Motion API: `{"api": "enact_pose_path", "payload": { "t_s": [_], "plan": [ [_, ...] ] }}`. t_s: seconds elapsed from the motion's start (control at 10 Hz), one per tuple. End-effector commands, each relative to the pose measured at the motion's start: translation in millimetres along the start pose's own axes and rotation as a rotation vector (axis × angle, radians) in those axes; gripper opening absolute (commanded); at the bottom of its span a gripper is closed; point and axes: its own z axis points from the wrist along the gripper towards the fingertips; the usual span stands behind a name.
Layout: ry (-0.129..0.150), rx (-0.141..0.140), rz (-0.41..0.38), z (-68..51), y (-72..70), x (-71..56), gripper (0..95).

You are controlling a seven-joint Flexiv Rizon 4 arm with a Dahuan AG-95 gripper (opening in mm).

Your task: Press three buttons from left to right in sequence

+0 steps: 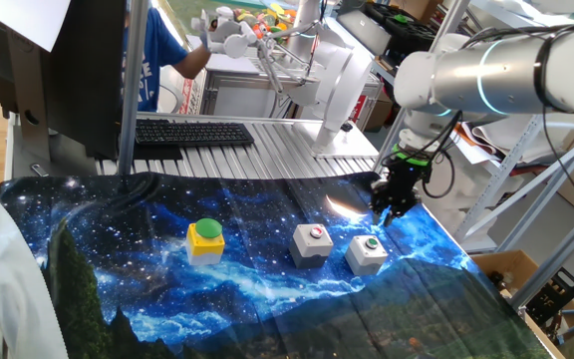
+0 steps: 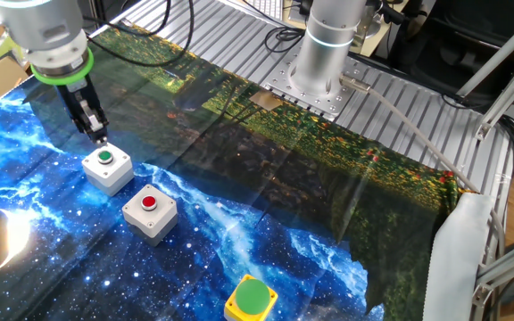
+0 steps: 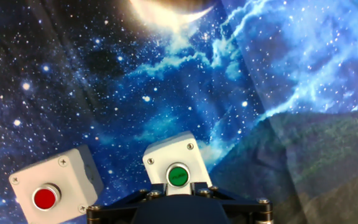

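Buttons: claw (image 2: 100,138), gap unreadable and nothing visibly held, hovers by grey box with small green button (image 2: 105,158) — risks pressing it before yellow green-domed box (image 2: 252,297).

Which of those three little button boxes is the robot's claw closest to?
The grey box with the small green button. The gripper hangs just beside it; the red-buttoned grey box and yellow green-domed box lie farther off.

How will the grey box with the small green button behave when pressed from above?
The grey box with the green button looks squat and flat-based, so tipping seems unlikely. It sits loose on the printed cloth, so an off-centre push may slide it or wrinkle the fabric.
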Motion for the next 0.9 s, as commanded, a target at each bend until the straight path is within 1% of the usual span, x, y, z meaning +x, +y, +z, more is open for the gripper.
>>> {"api": "enact_pose_path", "payload": {
  "t_s": [0.1,0.5,0.6,0.7,0.8,0.9],
  "plan": [
    [-0.002,-0.001,0.003,2.2,1.3,4.4,19.0],
    [-0.007,0.002,0.057,7.0,18.7,15.6,19.0],
    [-0.010,0.001,0.064,8.4,21.5,16.5,19.0],
    [-0.012,0.004,0.068,7.8,23.1,15.2,19.0],
    [-0.008,0.001,0.065,5.5,23.4,12.2,19.0],
    [-0.005,0.003,0.037,2.5,23.3,7.1,19.0]
  ]
}}
